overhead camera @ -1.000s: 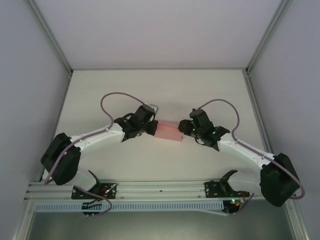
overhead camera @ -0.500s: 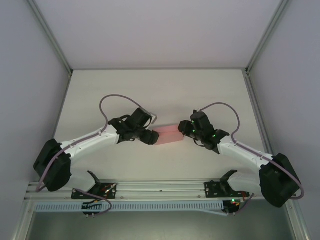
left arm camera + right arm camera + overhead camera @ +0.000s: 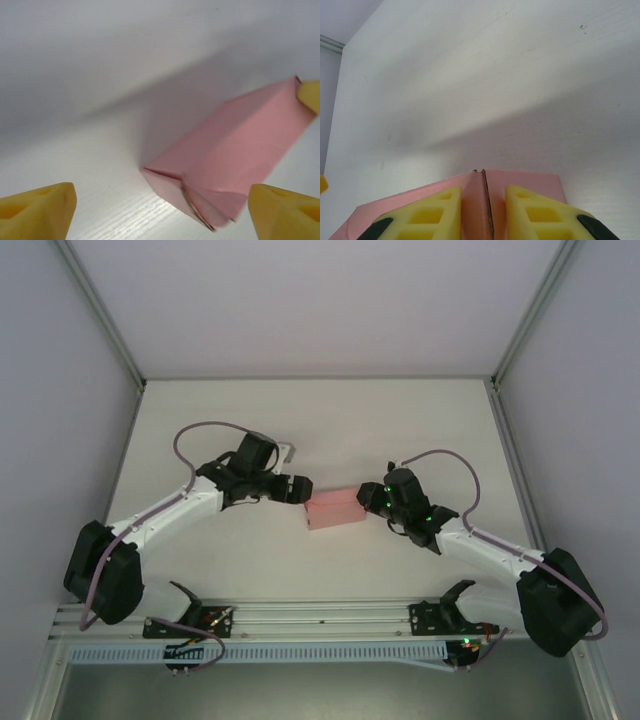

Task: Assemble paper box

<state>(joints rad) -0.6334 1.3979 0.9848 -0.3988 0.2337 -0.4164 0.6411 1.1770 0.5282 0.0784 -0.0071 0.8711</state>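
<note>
Your right gripper (image 3: 372, 499) clamped on the paper box (image 3: 333, 510), white worktop (image 3: 420, 430) beneath, your left gripper (image 3: 302, 490) wide open just beside.

A white table (image 3: 320, 420) is enclosed by pale grey walls (image 3: 320, 300) on the left, right and far sides, framed by aluminium rails (image 3: 100, 310)

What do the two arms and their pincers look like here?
White links, black joints and bases; a mauve cable loops along each arm. Green lights dot the right wrist. The left pincer and right pincer are black with yellow wedge-shaped fingers, the right's having cut-out windows.
</note>
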